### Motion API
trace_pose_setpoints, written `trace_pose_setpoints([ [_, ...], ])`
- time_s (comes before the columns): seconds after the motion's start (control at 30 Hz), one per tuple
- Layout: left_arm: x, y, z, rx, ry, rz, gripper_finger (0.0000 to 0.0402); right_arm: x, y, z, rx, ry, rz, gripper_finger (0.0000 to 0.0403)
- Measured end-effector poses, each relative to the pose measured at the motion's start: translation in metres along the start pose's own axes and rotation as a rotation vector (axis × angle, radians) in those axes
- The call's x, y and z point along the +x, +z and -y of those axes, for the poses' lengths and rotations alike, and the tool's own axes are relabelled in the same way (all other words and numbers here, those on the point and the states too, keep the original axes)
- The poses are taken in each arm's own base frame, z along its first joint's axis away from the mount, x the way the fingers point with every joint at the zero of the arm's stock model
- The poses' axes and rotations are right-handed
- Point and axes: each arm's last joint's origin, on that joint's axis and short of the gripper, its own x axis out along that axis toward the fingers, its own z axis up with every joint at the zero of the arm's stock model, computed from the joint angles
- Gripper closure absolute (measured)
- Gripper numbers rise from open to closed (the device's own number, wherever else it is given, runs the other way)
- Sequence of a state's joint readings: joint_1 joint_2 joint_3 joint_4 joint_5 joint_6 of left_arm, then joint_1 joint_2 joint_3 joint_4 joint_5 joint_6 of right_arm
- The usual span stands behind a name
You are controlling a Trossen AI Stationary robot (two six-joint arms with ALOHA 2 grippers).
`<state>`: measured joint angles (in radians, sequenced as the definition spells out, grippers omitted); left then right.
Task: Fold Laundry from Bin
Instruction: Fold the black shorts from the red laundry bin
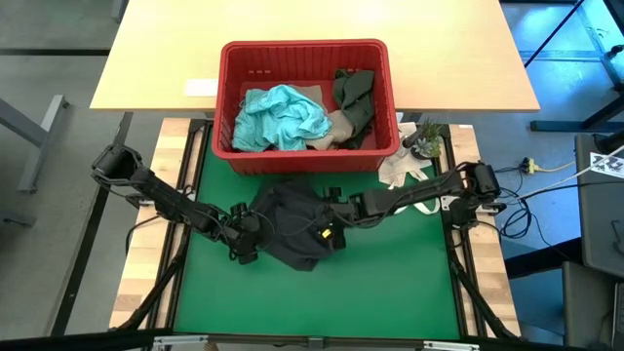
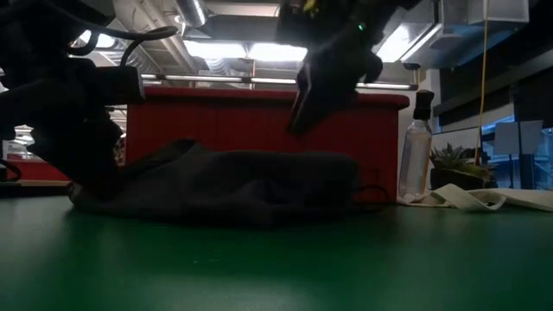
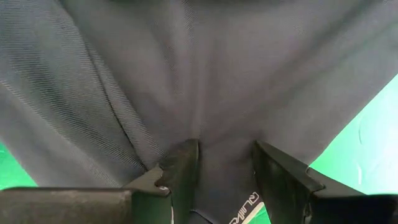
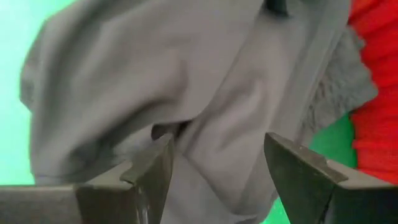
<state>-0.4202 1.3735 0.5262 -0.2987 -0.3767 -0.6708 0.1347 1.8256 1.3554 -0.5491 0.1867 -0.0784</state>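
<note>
A dark grey garment is shown crumpled on the green desk, just in front of the red bin, presumably laid out for folding. The left claw is part open on cloth at its left edge. The right claw is held spread above its right side. Teal, olive and tan laundry is seen left in the bin.

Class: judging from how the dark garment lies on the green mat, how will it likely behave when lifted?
The dark garment lies crumpled in soft folds, so it will probably droop limply. Its thin weave suggests it is light. Lifted at one point, it would likely hang unevenly.
</note>
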Motion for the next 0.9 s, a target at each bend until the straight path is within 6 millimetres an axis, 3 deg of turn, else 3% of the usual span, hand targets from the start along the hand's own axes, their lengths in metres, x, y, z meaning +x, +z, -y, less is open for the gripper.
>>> trace_pose_setpoints([
  [0.13,0.000,0.000,0.000,0.000,0.000,0.000,0.0248,-0.001,0.002,0.001,-0.065,0.135,0.019,0.0152],
  [0.4,0.000,0.000,0.000,-0.002,-0.004,0.004,0.0248,0.021,-0.008,0.004,-0.055,0.247,-0.043,0.0152],
  [0.73,0.000,0.001,0.001,-0.004,-0.007,0.008,0.0248,0.027,-0.014,0.017,-0.070,0.132,-0.094,0.0152],
  [0.9,0.000,0.001,0.001,-0.007,-0.010,0.015,0.0248,0.040,-0.024,0.019,-0.058,0.138,-0.178,0.0152],
])
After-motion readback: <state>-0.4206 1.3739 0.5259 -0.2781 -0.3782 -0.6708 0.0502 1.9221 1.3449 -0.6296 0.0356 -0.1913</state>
